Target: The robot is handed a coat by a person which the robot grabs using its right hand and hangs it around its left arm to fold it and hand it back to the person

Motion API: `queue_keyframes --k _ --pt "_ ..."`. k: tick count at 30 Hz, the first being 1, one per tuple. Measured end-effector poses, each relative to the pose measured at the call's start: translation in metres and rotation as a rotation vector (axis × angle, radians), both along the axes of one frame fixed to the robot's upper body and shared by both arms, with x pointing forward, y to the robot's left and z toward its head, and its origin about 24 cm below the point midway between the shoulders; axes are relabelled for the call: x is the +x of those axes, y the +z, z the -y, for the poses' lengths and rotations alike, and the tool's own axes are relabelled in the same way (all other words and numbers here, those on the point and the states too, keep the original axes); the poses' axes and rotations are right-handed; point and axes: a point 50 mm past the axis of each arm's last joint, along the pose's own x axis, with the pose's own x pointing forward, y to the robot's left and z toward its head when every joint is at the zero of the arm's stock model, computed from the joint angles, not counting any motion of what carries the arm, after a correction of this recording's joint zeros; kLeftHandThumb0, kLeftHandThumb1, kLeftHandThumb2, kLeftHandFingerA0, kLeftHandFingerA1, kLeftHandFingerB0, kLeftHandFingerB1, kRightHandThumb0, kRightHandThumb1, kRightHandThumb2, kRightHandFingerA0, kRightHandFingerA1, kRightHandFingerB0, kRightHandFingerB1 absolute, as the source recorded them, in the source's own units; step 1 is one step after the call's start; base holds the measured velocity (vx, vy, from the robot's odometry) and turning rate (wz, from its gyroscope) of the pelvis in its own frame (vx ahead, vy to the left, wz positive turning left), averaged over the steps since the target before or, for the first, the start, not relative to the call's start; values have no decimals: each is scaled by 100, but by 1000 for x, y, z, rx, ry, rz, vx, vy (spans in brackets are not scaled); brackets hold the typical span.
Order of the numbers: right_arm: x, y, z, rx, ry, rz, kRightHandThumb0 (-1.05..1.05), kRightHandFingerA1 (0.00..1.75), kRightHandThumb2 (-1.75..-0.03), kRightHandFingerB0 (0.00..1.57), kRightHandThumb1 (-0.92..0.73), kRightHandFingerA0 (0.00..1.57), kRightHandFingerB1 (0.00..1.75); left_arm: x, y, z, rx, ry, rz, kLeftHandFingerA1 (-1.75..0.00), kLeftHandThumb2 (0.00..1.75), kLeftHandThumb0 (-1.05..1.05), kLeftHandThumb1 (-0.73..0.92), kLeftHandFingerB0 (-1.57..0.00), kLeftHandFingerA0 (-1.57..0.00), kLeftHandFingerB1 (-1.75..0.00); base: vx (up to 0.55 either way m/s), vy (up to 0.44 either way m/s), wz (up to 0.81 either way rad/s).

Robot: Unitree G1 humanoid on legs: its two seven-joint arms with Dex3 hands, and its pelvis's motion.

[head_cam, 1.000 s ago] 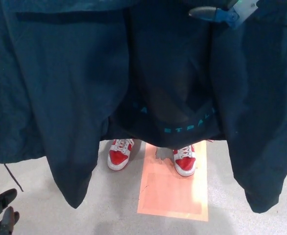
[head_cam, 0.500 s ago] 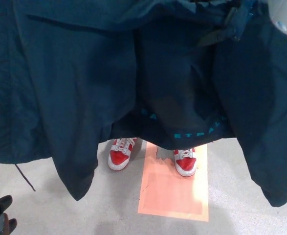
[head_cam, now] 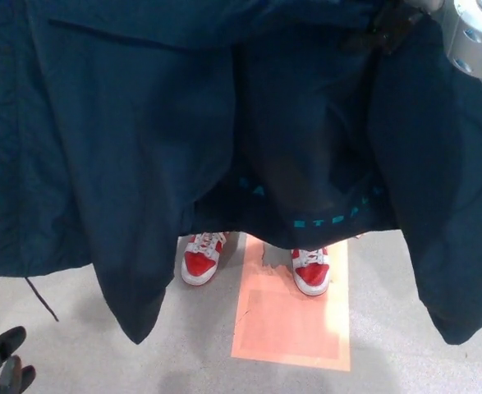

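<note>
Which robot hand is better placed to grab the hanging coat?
Right. The right robot hand is up at the top of the coat, grip unclear. The left robot hand is low in the corner, apart from it.

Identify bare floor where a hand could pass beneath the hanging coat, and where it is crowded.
Free: grey floor between the left hand and the hanging sleeve; more between sleeve and orange mat, and right of the mat. Crowded: the shoes under the coat hem.
</note>
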Motion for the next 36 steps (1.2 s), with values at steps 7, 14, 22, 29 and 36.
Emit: queue_keyframes --k 7,14,22,29,36 --pt "2 0 1 48 34 86 -38 172 -69 64 -86 83 138 1 -1 4 -13 -9 4 -47 108 -76 77 0 -13 -34 0 0 0" --pt "2 8 0 135 74 180 -39 175 -67 56 -89 80 155 2 0 4 -12 -12 9 -49 107 -76 74 0 -16 -38 0 0 0" --pt "3 17 4 242 94 284 -41 163 -68 81 -79 86 91 1 0 6 -15 -24 12 -47 113 -35 59 0 0 -48 0 0 0" --pt "6 23 12 328 80 360 -37 172 -68 61 -85 81 133 0 2 7 -17 -45 21 -47 111 -36 56 0 0 -47 0 0 0" --pt "4 52 16 405 72 478 -39 171 -69 62 -87 79 135 4 8 9 -29 -78 43 -48 110 -36 54 0 0 -48 0 0 0"
